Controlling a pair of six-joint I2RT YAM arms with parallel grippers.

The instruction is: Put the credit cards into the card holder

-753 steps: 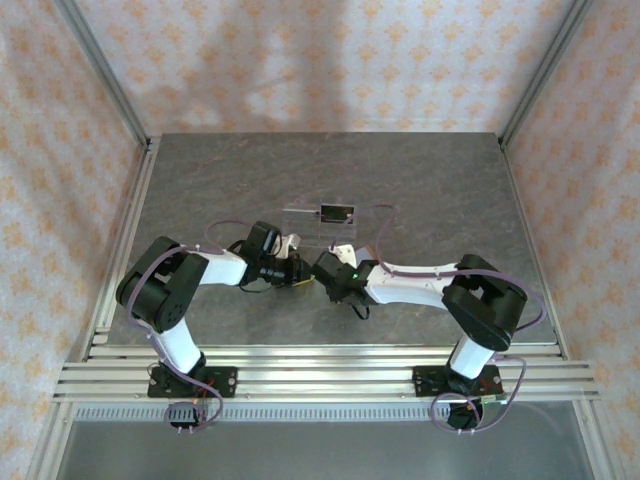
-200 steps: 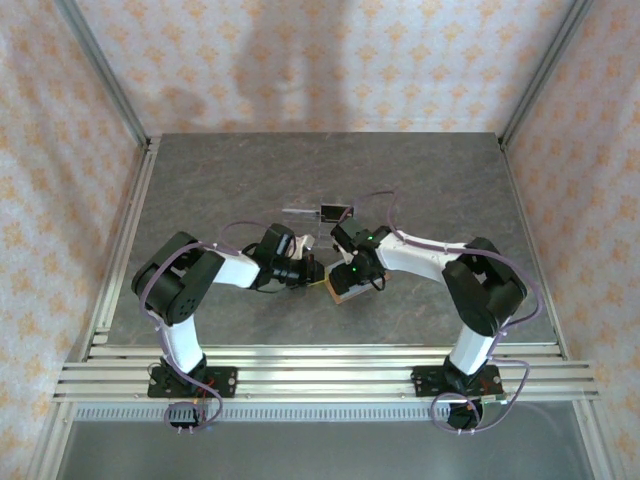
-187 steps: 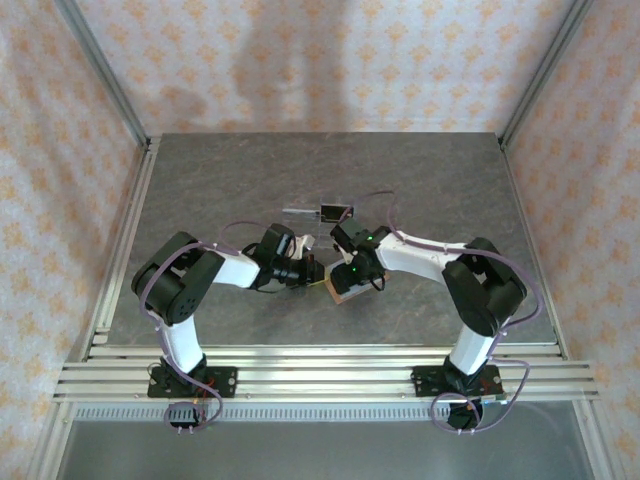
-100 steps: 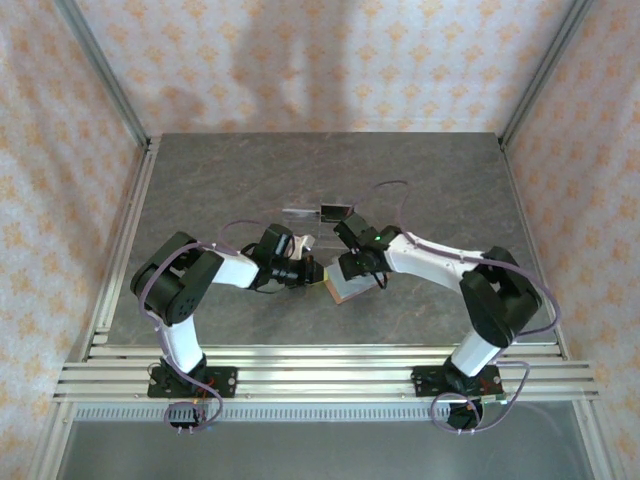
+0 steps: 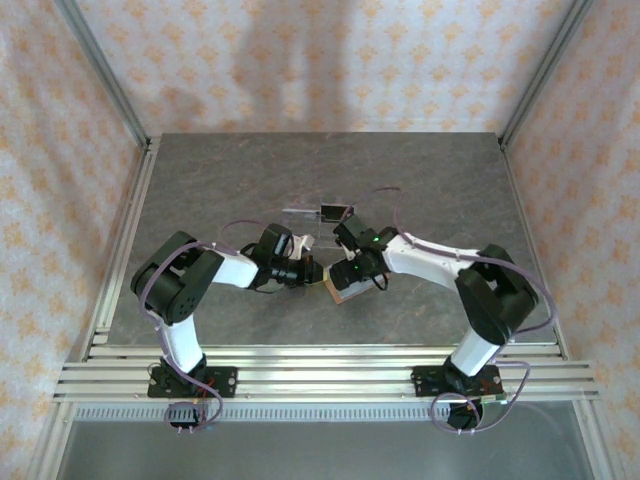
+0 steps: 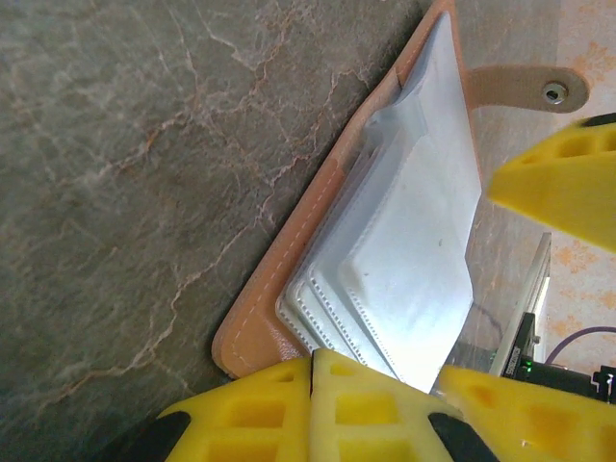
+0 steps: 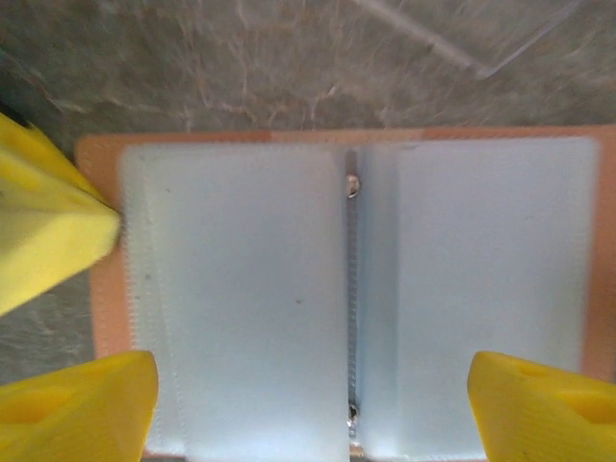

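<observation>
Card holder [image 5: 345, 290] lies open on the table [image 5: 250, 170] — my left gripper [image 6: 311, 385] pressed together at its edge, right gripper [image 7: 310, 371] spread above it. Black card [image 5: 335, 212] sits in the clear stand [image 5: 300, 213], not yet loaded.

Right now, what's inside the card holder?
Pale plastic sleeves fill both halves of the open holder, riveted along the middle. They lie stacked, so the top ones cover whatever the lower ones hold.
</observation>
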